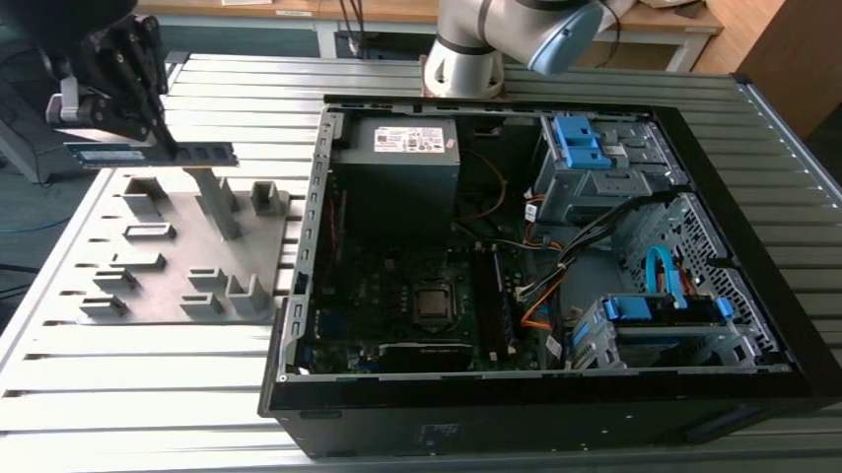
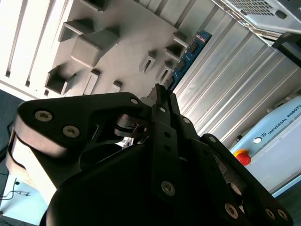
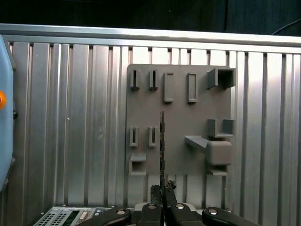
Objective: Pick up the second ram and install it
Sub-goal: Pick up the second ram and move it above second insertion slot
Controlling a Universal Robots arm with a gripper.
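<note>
Jaws clamped on the second ram [image 1: 152, 154], which lies level, over the far end of the grey holder block [image 1: 184, 256]. In the first wrist view the stick shows edge-on, running out from the jaws across the block. In the exterior view the ram sits at 10 o'clock from the open computer case [image 1: 553, 256] and the block at 9 o'clock; block and case rest on the slatted table [image 1: 132, 404].

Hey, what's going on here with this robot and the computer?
A robot arm's tool is shut on the second ram, holding it level in the air above the grey holder block on the exterior view's left. The open computer case lies to that view's right; the stick is not yet in it.
</note>
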